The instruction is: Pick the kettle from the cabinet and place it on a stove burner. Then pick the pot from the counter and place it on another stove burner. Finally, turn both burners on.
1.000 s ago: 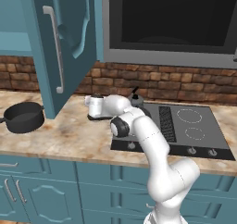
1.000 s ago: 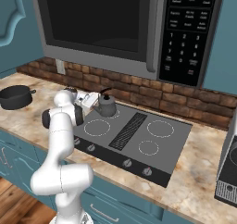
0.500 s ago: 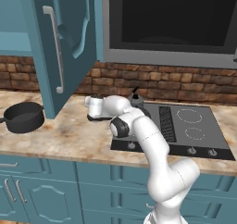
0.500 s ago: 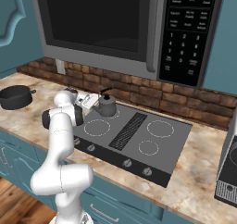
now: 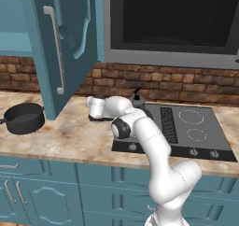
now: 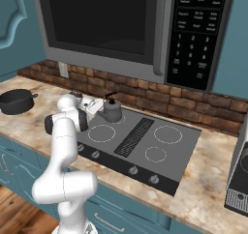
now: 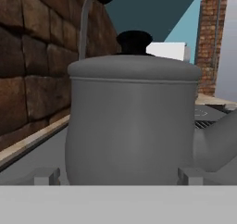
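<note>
Left base view: the kettle stands on the back-left burner of the cooktop, mostly hidden behind the white arm, with its black lid knob and handle showing at about 12 o'clock from the arm's elbow. The claw sits low over the counter, just left of the cooktop's edge. At 9 o'clock from it, well apart, the pot rests on the counter under the open cabinet door with its long silver handle.

Right base view: the kettle sits upright on the back-left burner, its black handle arched above the lid. The claw lies just beside it at 9 o'clock, pointing toward it. The pot stands far off at 9 o'clock on the counter. Three other burners lie bare on the cooktop.

Hand view: the kettle stands close ahead, grey, with a black lid knob at 12 o'clock and its spout reaching toward 3 o'clock. The fingertips stand spread wide, one at each side of the kettle's base, and clasp nothing. A brick wall runs along at 9 o'clock.
</note>
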